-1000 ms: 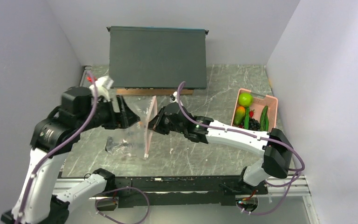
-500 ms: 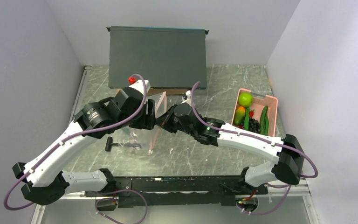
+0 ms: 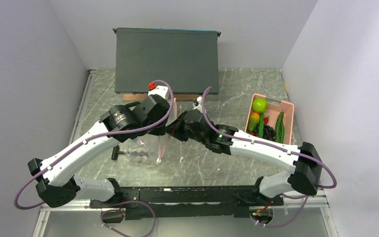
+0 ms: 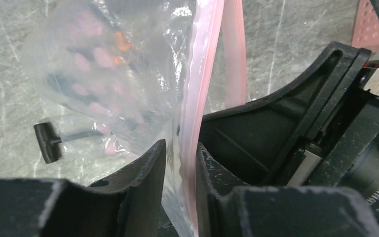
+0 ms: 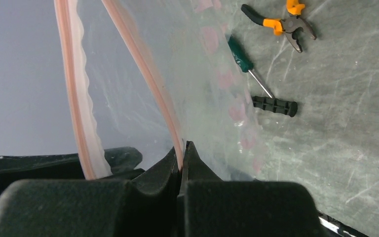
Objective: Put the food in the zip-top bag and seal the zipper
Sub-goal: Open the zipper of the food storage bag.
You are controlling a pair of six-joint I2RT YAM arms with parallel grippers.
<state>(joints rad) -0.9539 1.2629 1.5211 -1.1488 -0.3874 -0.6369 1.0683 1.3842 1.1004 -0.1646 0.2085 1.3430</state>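
Observation:
The zip-top bag (image 3: 150, 144), clear with pink dots, hangs upright over the table's middle between my two grippers. My right gripper (image 5: 182, 153) is shut on one lip of its pink zipper (image 5: 143, 69). My left gripper (image 4: 180, 153) straddles the other lip of the zipper (image 4: 197, 98); a narrow gap still shows beside the film. The bag's mouth is parted. The food lies in the pink basket (image 3: 287, 104) at the right: a lime-green fruit (image 3: 259, 104), an orange-yellow piece (image 3: 253, 121), a dark cucumber (image 3: 280, 123) and red chili.
A dark grey box (image 3: 167, 60) stands at the back. Orange-handled pliers (image 5: 281, 22), a green-handled screwdriver (image 5: 242, 57) and a black handle (image 5: 275, 105) lie on the marble table under and behind the bag. A black-handled tool (image 3: 117, 153) lies left of it.
My left arm has swung in from the left to the bag's top edge, and its jaws have narrowed around the zipper lip. The right gripper kept its hold, shifting slightly right.

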